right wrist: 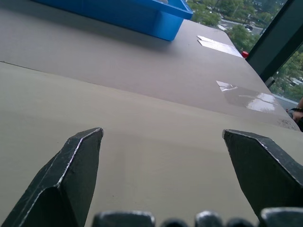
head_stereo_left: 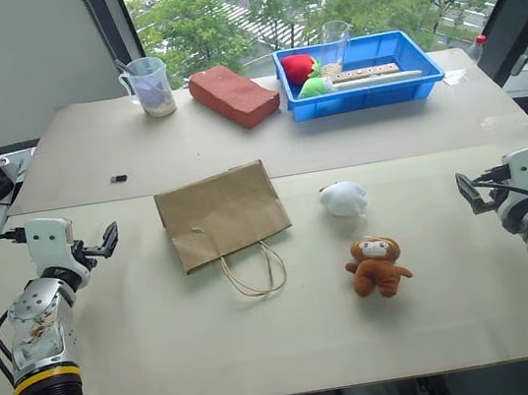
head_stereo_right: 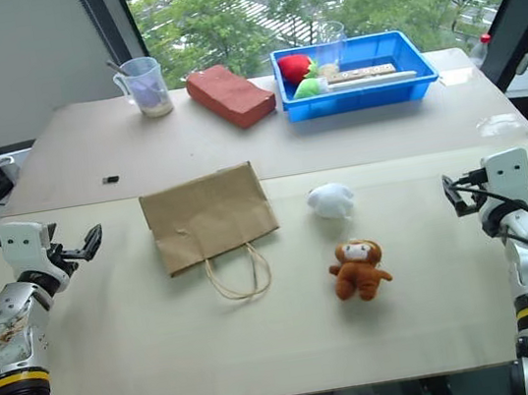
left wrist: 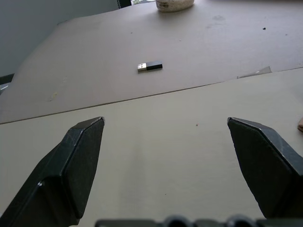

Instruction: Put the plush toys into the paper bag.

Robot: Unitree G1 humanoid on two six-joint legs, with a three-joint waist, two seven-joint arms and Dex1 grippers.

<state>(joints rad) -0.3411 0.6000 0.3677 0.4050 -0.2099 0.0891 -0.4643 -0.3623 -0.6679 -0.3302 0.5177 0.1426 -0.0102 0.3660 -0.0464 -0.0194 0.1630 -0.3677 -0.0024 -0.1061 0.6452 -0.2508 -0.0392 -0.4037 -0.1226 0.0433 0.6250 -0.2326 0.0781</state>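
Nearest to the robot, the left gripper (head_stereo_left: pixel 104 243) hovers over the left edge of the table (head_stereo_left: pixel 266 346) and the right gripper (head_stereo_left: pixel 466 193) hovers over the right edge; both point forward, both have their jaws spread wide, and neither holds anything. The wrist views show the same: two black fingers (left wrist: pixel 75 161) far apart with only bare table surface between them. Between the two arms, a little to the right of the middle, sits the brown monkey toy (head_stereo_left: pixel 377 265), upright with its pale face toward the robot. Just behind it, close but not touching, lies the white fluffy toy (head_stereo_left: pixel 344 198). To the left of both toys the paper bag (head_stereo_left: pixel 222 214) lies flat on the table, its thin loop handles (head_stereo_left: pixel 252 271) pointing toward the robot; the bag is apart from the toys and from both grippers. Behind the bag a seam runs across the table, and past it, on the left, a small black USB stick (left wrist: pixel 149 66) lies alone. Further back, a clear measuring cup (head_stereo_left: pixel 150 85) with something pale at its bottom stands at the left, and a reddish-brown block (head_stereo_left: pixel 234 95) lies beside it toward the middle. At the far right, a blue tray (head_stereo_left: pixel 368 94) holds a red soft toy (head_stereo_left: pixel 298 66), a green soft toy (head_stereo_left: pixel 315 86), a clear glass (head_stereo_left: pixel 336 46) and a long wooden piece (head_stereo_left: pixel 365 73). Behind the table, the windows show green trees.
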